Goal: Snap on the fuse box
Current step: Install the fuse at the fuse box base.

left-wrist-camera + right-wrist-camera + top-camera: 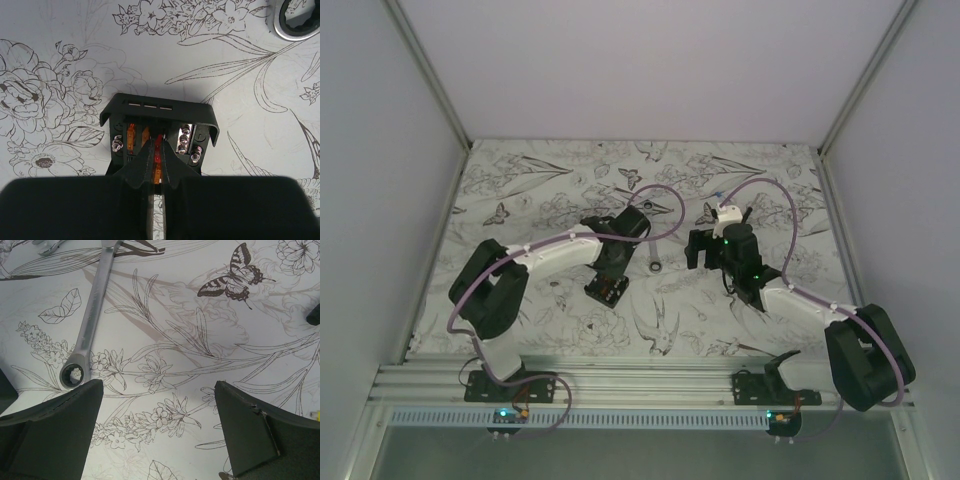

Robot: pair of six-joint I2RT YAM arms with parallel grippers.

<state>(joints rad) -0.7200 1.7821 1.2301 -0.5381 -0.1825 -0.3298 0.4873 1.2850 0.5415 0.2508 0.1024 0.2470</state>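
- Small black rectangular plastic fuse box (190,145) sits lower centre of my left wrist view, flat on the white flower-printed surface (75,50). In the top view it is just left of centre, under my left wrist.
- Black plastic cover (160,111) sits over the far end of the box. It looks raised or tilted, not flush.
- Rows of orange and red fuses and the silver screw terminals are exposed below the cover edge, so I judge the snap not done.
- My left fingers (137,170) are pinched together with only a thin slit between them, tips over the middle fuse row. Nothing is clearly held, and I can't tell if the tips touch the fuses.
- My right fingers (55,435) are spread wide over bare surface and hold nothing. They are well apart from the box, right of centre in the top view.
- Long silver ring wrench (92,320) lies in the upper left of my right wrist view, its ring end near my left-hand finger there. It is not part of this job.
- Done: left arm is lined up on the box.
- Left: press the cover down until it seats all round, then back off.
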